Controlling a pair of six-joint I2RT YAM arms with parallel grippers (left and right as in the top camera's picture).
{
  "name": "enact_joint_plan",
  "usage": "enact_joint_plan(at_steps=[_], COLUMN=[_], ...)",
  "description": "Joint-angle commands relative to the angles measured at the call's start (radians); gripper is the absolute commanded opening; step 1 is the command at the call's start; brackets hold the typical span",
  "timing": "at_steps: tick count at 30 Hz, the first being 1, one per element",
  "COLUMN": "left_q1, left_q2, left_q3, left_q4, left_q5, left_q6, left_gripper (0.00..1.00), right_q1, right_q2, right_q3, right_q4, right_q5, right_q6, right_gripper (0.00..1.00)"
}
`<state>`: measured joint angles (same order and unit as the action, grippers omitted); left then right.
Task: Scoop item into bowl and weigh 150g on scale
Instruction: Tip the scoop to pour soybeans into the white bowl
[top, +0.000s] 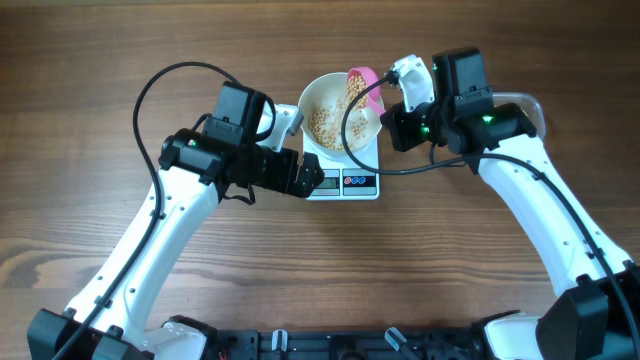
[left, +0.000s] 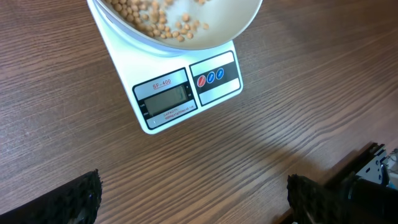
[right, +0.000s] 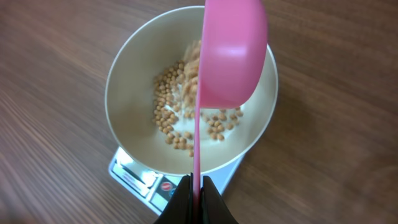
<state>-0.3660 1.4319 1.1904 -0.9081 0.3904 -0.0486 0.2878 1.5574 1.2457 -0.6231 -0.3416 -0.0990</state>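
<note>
On the table, the scale carries the bowl. My left gripper hangs wide open before the scale. My right gripper pinches the pink scoop, which is tipped over the bowl's beans.

Left tool hangs wide open, arm reaching inward; right tool pinches the pink scoop, wrist rolled sideways.

Overhead: straight down on table, wide. Left wrist: close, angled down at scale front. Right wrist: close, steeply down into bowl. All three share scale and bowl.
</note>
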Motion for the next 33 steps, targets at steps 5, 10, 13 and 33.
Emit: enact_joint_plan(at_steps=[5, 10, 13, 33], left_q1=[0.000, 0.000, 0.000, 0.000], left_q2=[0.006, 0.006, 0.006, 0.006], left_q3=[0.005, 0.005, 0.005, 0.005], left_q4=[0.002, 0.002, 0.003, 0.002], left_q5=[0.010, 0.010, 0.009, 0.009], left_q6=[0.019, 0.019, 0.018, 0.018], left_gripper=[1.00, 1.00, 1.00, 1.00], right_q1=[0.070, 0.115, 0.133, 0.249], right_q2=[-0.023, -0.023, -0.024, -0.081], right_q3=[0.014, 0.014, 0.014, 0.014], right_q4=[0.000, 0.002, 0.007, 0.027], right_q5=[0.191, 0.314, 0.345, 0.518], right_q6=[-0.169, -0.216, -0.216, -0.368], right_gripper=[0.04, 0.04, 0.04, 0.04])
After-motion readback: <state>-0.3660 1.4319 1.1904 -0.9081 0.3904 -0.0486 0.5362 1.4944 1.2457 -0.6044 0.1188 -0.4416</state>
